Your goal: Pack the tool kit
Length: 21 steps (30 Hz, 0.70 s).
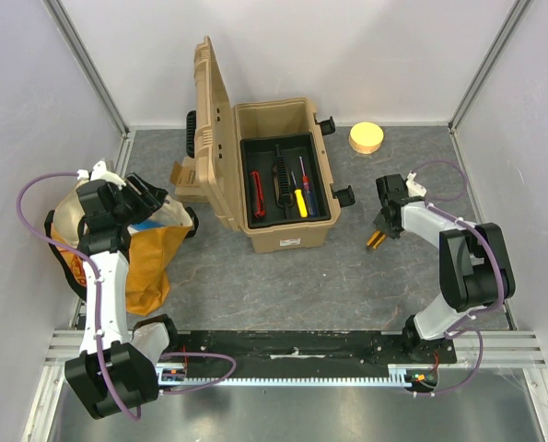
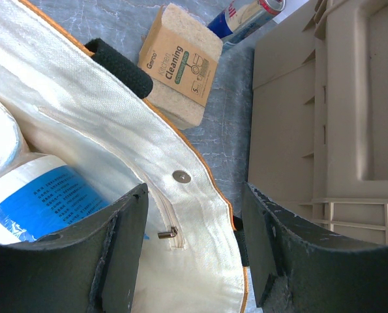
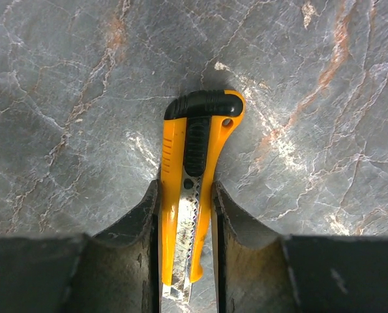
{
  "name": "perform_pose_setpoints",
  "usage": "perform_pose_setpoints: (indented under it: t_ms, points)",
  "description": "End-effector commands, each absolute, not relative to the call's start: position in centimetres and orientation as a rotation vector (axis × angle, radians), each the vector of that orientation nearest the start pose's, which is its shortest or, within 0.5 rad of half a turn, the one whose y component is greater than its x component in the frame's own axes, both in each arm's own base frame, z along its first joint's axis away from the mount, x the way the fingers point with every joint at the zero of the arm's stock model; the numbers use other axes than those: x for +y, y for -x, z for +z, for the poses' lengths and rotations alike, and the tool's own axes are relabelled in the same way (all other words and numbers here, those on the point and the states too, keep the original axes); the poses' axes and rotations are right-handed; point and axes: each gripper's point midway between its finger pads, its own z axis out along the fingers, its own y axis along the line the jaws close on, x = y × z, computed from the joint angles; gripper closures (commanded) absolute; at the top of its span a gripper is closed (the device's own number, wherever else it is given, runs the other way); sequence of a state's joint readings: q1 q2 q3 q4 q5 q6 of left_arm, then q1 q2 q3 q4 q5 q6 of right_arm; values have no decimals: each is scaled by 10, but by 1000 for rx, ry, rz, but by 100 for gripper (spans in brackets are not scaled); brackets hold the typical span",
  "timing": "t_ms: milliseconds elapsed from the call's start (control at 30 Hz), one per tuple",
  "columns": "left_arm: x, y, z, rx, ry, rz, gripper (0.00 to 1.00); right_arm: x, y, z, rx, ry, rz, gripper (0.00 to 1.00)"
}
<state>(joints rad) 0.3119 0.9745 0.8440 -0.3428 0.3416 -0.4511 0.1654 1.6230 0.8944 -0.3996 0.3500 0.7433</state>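
Looking down, you have a grey, marble-veined counter point(image 1: 283, 285) closed in by plain white walls point(image 1: 347, 55) with metal posts point(image 1: 89, 64) at the corners. Your right claw point(image 3: 186, 192) is down at the counter with its two fingers pressed against the long sides of a yellow-orange utility knife point(image 3: 197, 143). The knife's black grip faces up and its butt end points away from the claw. The jaws are drawn in to the knife's width and have it pinched, though you cannot tell whether it is off the stone. To that claw's left, across a stretch of bare counter, stands the tan toolbox point(image 1: 283, 235), its lid point(image 1: 214, 138) thrown upright on the side away from the claw. Its black tray point(image 1: 278, 140) holds a red-handled tool point(image 1: 258, 193), a yellow-handled screwdriver point(image 1: 300, 202) and a couple of darker ones, all lying lengthwise. Beyond the right claw, toward the back wall, sits a pale round disc point(image 1: 367, 137). Your left claw point(image 2: 195, 189) hangs partly open over the mouth of the cream cloth bag point(image 2: 115, 130), gripping nothing. The bag's white lining with a snap point(image 2: 181, 176) and a zip pull point(image 2: 167, 233) shows between its fingers, and a white container point(image 2: 44, 195) with a blue label lies in the bag beside one finger. Past this claw lie a cardboard box point(image 2: 180, 62) printed "Cleaning" and a can point(image 2: 246, 16), with the lid's outer face just to its right.
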Motion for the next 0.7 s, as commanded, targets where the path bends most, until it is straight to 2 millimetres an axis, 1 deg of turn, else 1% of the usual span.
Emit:
perform_pose_setpoints:
  t_ms: [0, 67, 167, 233, 400, 500, 567, 600, 667]
  points:
    - [25, -324, 236, 1926, 501, -417, 36, 23, -349, 56, 2358, -790, -91, 92]
    - [24, -324, 237, 1925, 499, -418, 36, 23, -352, 78, 2306, -770, -73, 93]
    - [24, -324, 236, 1927, 502, -419, 36, 28, -358, 119, 2220, -726, -24, 95]
    - [24, -324, 235, 1927, 501, -421, 36, 39, -364, 154, 2154, -672, 36, 95]
    - [23, -325, 234, 1934, 499, -429, 35, 83, -370, 234, 2016, -518, 143, 98]
    - [24, -325, 233, 1933, 502, -425, 36, 126, -369, 280, 1938, -373, 247, 99]
    - [24, -325, 233, 1935, 502, -427, 36, 160, -367, 310, 1882, -254, 361, 99]
    - [24, -325, 233, 1934, 503, -426, 36, 181, -365, 321, 1858, -177, 426, 99]
    - [23, -325, 233, 1934, 500, -428, 36, 215, -358, 336, 1809, -54, 529, 99]
